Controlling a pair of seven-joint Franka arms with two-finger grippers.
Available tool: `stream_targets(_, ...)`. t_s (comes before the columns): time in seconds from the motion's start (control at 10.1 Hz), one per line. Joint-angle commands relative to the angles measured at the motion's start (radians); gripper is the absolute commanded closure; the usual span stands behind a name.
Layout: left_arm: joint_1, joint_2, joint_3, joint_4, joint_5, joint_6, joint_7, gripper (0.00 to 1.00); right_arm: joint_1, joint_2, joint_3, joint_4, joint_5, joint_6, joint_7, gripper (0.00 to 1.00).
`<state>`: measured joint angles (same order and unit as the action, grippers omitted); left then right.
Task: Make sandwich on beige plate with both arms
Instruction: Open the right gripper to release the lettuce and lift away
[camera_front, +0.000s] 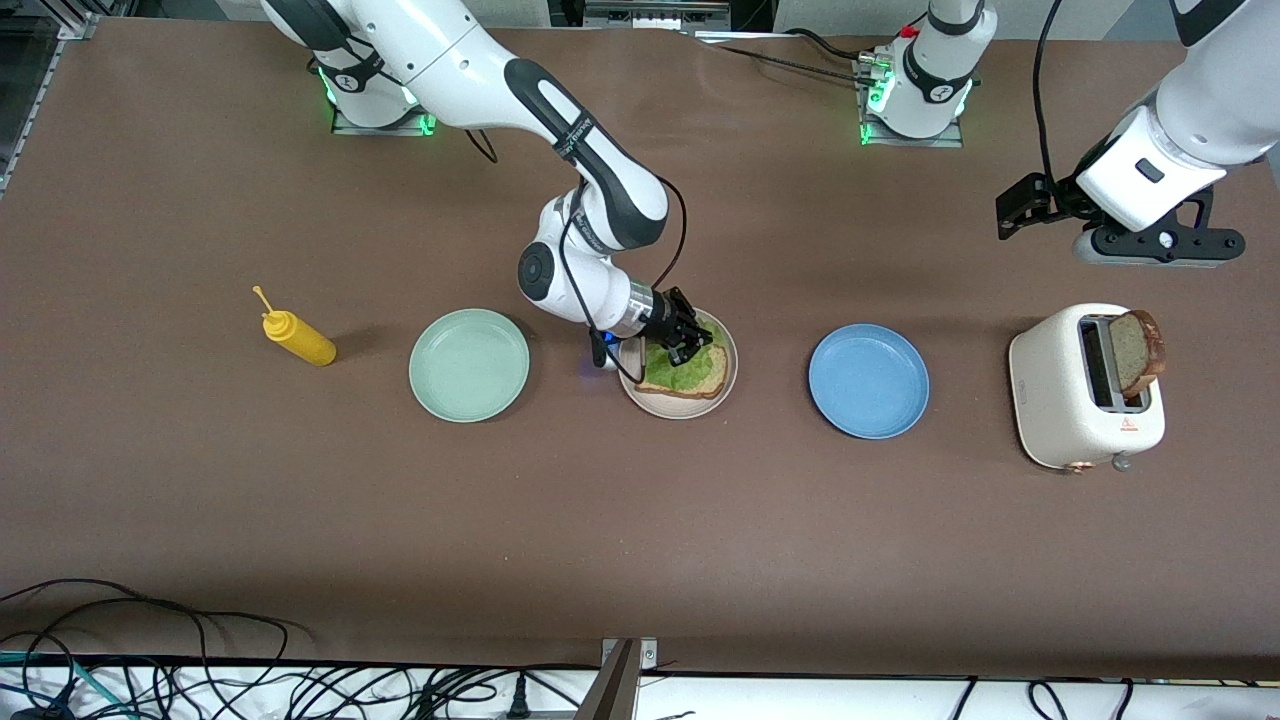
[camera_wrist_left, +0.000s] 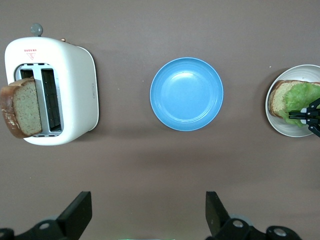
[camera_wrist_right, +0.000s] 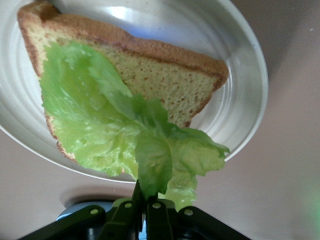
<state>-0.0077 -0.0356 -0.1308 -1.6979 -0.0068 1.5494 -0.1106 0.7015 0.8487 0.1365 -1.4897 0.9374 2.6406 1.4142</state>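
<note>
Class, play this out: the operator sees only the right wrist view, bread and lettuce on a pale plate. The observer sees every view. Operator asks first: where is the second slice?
Observer: The second bread slice stands in the white toaster, at the left arm's end of the table.
Operator: What is the left gripper doing?
Observer: The left gripper is open above the table, holding nothing.
Operator: What lies between toaster and beige plate?
Observer: A blue plate, with the beige plate beside it.
</note>
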Motion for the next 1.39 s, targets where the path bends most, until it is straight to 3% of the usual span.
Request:
stream_targets(0.0,0.003,-0.014,0.002,0.007,-0.015,-0.020,0.020,0.00,0.000,-0.020,-0.003,-0.012,-0.035,0.004,-0.009,1.00)
stream_targets(0.4,0.003,-0.014,0.002,0.006,-0.015,-0.020,0.020,0.00,0.004,-0.017,-0.001,-0.009,-0.112,0.030,-0.008,1.00)
stream_targets(0.99,0.002,-0.014,0.000,0.007,-0.016,-0.020,0.019,0.00,0.006,0.006,0.003,0.006,-0.101,0.077,-0.014,1.00)
stream_targets(1.09,0.002,-0.014,0.000,0.007,-0.016,-0.019,0.019,0.00,0.006,0.013,0.005,0.006,-0.088,0.114,-0.012,0.97)
stream_targets(1.19,0.002,-0.012,-0.001,0.007,-0.016,-0.019,0.019,0.00,0.004,0.013,0.008,0.006,-0.081,0.122,-0.009,0.84)
stream_targets(1.29,0.002,-0.014,-0.001,0.007,-0.016,-0.020,0.019,0.00,0.006,0.012,0.008,0.006,-0.081,0.122,-0.001,0.64)
